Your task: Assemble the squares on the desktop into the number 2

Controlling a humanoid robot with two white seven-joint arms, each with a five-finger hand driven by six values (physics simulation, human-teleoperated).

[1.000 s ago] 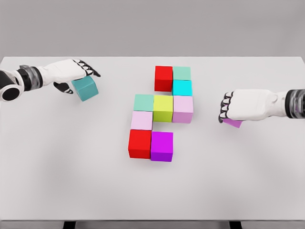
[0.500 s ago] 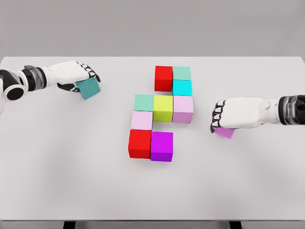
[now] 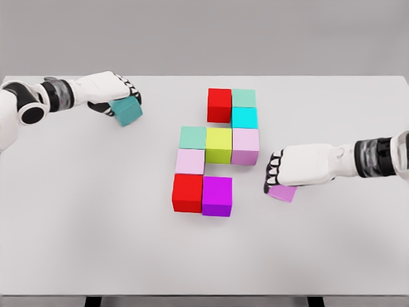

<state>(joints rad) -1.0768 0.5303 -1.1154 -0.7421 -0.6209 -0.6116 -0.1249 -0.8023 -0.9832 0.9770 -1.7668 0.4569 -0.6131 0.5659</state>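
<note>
Several coloured cubes form a stepped figure mid-table: a red cube (image 3: pixel 219 104), a mint cube (image 3: pixel 243 98) and a cyan cube (image 3: pixel 243 118) at the top; a mint (image 3: pixel 192 137), yellow-green (image 3: pixel 218 144) and pink cube (image 3: pixel 245 146) across the middle; a pale pink cube (image 3: pixel 190 161); a red (image 3: pixel 187 192) and a magenta cube (image 3: pixel 216 196) at the bottom. My left hand (image 3: pixel 115 96) is shut on a teal cube (image 3: pixel 127 111) at the far left, tilted. My right hand (image 3: pixel 291 169) is shut on a violet cube (image 3: pixel 282 192), right of the magenta cube.
The white table (image 3: pixel 96 224) spans the view, with its front edge near the bottom and its far edge behind the cubes. Both arms reach in from the sides.
My right hand has carried the violet cube leftward and down toward the figure. My left hand has moved the teal cube right and slightly up.
</note>
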